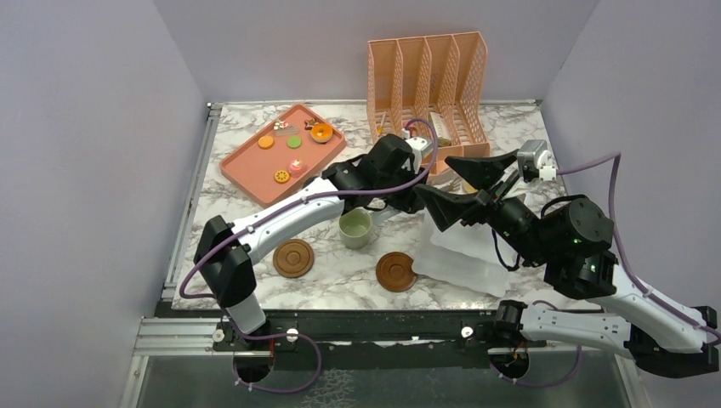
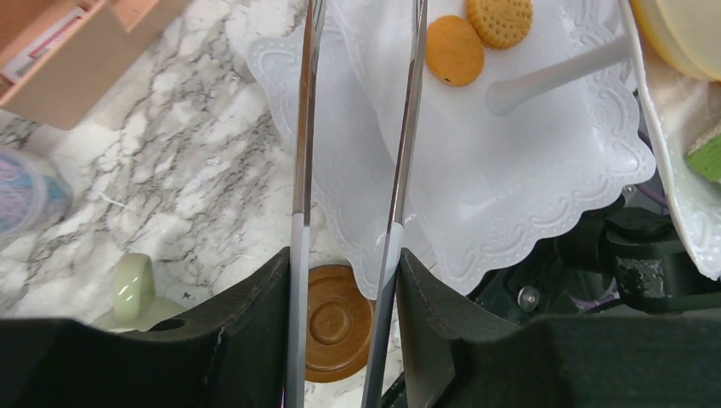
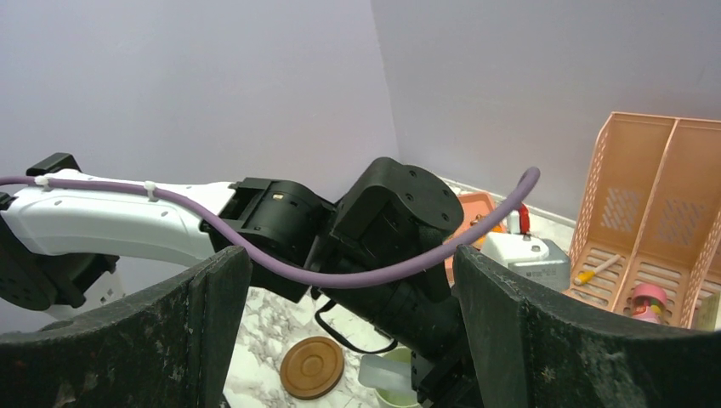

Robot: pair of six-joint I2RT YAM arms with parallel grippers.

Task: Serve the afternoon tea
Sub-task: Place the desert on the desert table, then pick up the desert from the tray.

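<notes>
Lilac-walled booth, marble table [image 1: 519,136].

Item 1, left end effector [image 2: 344,259]: closed on a pair of metal tongs [image 2: 303,127], one blade against each finger. Their long axis runs straight ahead over a white scalloped plate [image 2: 527,170]; the tips are out of view.
- On that plate, just right of the blades: orange round cookie [image 2: 453,49], tan biscuit [image 2: 499,19].
- Beneath the fingers: brown coaster [image 2: 336,323], bare. The pale green mug [image 1: 355,228] stands near it, on the table.

Item 2, right end effector [image 1: 434,174]: spread wide, empty, raised, facing the left arm's wrist.

Other toy sweets [image 1: 293,142]: on the peach tray [image 1: 246,166], back-left of the tongs, well apart. The left arm is nearer and likely the one to fetch.

Also a second coaster [image 1: 293,257], near-left.

Readable writing: none.
</notes>
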